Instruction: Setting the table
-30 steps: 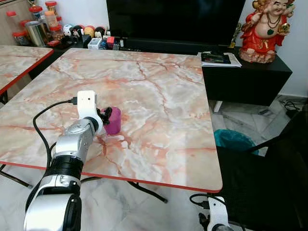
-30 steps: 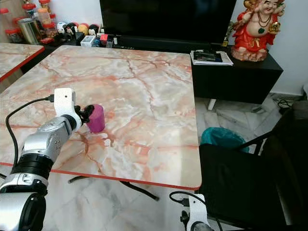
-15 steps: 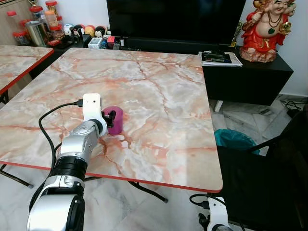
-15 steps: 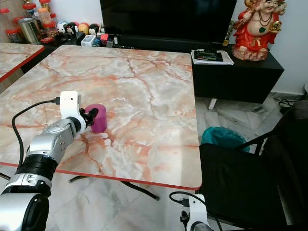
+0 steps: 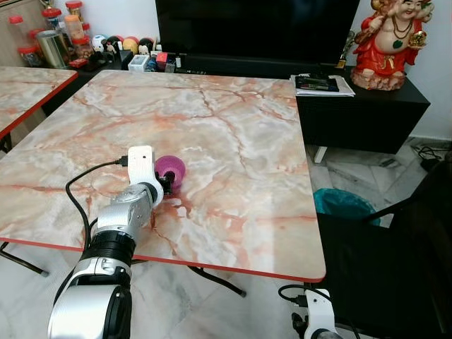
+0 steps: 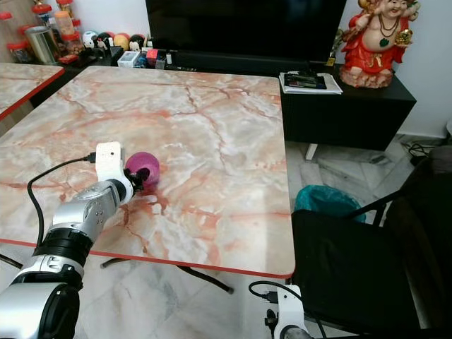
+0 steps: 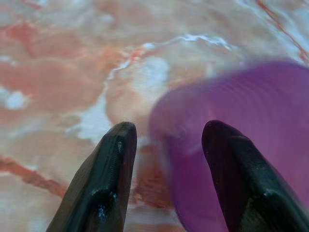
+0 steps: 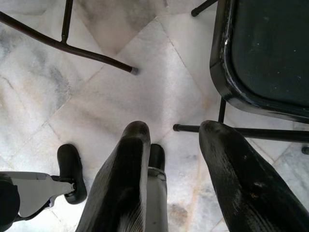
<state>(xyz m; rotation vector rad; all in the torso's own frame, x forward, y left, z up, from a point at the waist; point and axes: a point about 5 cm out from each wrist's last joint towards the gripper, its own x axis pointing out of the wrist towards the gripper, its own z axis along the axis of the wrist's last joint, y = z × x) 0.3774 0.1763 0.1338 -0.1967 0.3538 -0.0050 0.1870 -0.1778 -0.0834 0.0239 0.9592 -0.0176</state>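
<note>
Purple cup (image 5: 171, 169) lies tipped on marble table (image 5: 247, 141), left gripper (image 7: 166, 145) spread beside it.

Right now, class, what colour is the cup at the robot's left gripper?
Purple. The cup shows best in the left wrist view, beside the left gripper.

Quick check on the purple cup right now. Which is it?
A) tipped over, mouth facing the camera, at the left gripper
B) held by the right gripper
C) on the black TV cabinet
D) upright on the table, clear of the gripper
A: the purple cup shows its round opening tilted toward the head camera, on the marble table, at the left gripper, whose open fingers have one finger over the cup's rim.
</note>
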